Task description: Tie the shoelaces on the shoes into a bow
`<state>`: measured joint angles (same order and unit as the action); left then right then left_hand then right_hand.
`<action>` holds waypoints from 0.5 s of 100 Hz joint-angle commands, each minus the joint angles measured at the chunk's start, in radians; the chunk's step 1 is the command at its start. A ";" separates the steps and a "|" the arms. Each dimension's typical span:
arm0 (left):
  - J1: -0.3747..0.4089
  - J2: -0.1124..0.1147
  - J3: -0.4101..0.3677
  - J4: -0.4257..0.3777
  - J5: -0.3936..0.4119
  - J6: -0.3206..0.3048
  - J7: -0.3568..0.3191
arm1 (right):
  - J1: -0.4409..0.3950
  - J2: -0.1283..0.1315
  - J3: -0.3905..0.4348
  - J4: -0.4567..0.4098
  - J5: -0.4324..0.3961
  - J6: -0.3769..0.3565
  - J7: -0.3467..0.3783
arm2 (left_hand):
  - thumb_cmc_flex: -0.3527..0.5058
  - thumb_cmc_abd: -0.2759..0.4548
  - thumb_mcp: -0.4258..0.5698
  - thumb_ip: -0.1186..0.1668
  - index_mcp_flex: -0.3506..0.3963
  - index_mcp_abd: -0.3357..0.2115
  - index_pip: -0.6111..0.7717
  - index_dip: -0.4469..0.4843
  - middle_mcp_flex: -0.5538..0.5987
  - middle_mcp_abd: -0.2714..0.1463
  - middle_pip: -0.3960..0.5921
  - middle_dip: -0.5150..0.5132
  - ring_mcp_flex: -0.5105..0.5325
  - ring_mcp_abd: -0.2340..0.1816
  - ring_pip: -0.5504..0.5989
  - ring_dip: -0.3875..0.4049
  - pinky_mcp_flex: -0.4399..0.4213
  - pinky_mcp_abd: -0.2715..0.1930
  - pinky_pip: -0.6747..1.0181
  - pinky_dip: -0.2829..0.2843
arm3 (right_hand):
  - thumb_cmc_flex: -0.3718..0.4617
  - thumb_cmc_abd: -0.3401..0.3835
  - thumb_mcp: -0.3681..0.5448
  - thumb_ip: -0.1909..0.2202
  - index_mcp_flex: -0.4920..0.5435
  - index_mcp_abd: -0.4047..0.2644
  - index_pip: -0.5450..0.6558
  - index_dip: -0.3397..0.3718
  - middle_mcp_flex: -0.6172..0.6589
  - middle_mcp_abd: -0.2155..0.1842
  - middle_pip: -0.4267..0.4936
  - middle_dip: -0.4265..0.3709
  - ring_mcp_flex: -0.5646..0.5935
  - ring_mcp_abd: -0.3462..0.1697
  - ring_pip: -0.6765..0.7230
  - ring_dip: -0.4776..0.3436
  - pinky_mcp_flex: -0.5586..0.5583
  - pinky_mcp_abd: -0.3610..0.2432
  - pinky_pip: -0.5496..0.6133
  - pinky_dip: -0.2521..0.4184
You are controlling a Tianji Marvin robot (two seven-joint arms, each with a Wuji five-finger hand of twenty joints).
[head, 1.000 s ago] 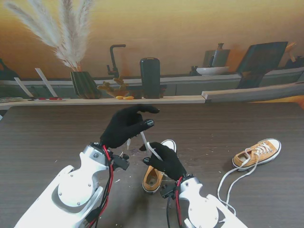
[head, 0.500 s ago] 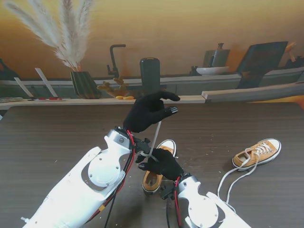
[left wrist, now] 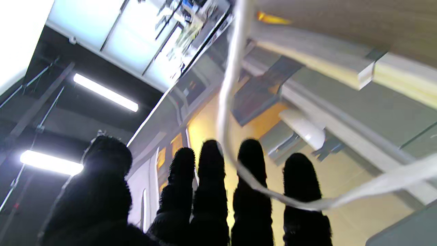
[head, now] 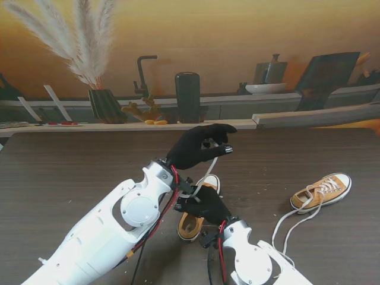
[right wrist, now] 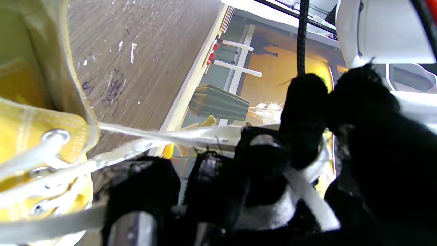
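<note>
— Moved since a second ago: left hand (head: 199, 147), up from mid-frame toward the upper right of centre, drawing the lace (head: 205, 176) longer. Agreed?

— Agreed. Its fingers are half open, the lace lying loose across them; in the left wrist view the white band (left wrist: 259, 191) crosses the fingers (left wrist: 251, 177) and loops away past them.

— Right hand?

— Right hand (head: 205, 205), lower centre of the frame, low over the near shoe (head: 193, 221), unchanged in place. Its fingers are closed around lace strands; the right wrist view shows white lace (right wrist: 177, 136) running from the shoe's eyelets (right wrist: 54, 136) into the black fingers (right wrist: 304, 116).

— Item: near shoe. Orientation?

— Tan canvas, white toe cap. Long axis runs from lower centre up and slightly right, toe toward the far side of the table (head: 71, 172), heel opening toward the bottom edge.

— Lace line?

— One strand, slack, slanting from the right hand up and right to the left hand's fingertips.

— Second shoe?

— Second shoe (head: 323, 190), right side of the frame, well apart from the first. Long axis lower left to upper right, toe at the upper right. Its loose laces (head: 291, 228) trail toward the bottom edge, untied.
</note>
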<state>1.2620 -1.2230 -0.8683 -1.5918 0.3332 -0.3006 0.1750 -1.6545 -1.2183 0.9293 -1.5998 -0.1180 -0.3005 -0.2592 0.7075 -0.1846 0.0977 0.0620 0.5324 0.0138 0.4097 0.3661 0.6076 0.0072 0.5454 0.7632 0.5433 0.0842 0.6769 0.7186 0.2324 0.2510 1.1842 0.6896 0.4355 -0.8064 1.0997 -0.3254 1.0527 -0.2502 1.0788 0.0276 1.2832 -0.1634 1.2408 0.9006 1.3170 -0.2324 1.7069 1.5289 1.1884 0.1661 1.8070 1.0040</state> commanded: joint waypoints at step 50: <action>0.078 0.045 -0.118 -0.063 -0.021 0.012 -0.062 | -0.007 -0.001 0.002 -0.016 0.011 0.007 0.016 | -0.033 0.065 -0.063 0.041 -0.045 -0.076 -0.094 0.035 -0.217 0.052 -0.364 -0.341 -0.210 0.053 -0.515 -0.270 -0.115 0.035 -0.862 -0.007 | 0.029 -0.013 0.029 -0.022 0.052 0.004 0.013 0.098 0.111 0.131 0.024 0.022 -0.002 -0.226 0.064 0.041 0.028 0.010 0.287 -0.007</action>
<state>1.3029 -1.1826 -0.9583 -1.6270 0.3174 -0.2782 0.0878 -1.6560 -1.2192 0.9282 -1.6029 -0.1127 -0.2987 -0.2578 0.6680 -0.1394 0.0371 0.0820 0.4507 0.0141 0.2961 0.3793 0.3307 0.0575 0.1604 0.4137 0.2701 0.1343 0.1408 0.4198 0.0791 0.2567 0.3190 0.6358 0.4353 -0.8206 1.1064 -0.3254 1.0789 -0.2497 1.0920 0.1118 1.2930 -0.1637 1.2395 0.9006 1.3178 -0.2324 1.7079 1.5289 1.1885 0.1773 1.8070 1.0027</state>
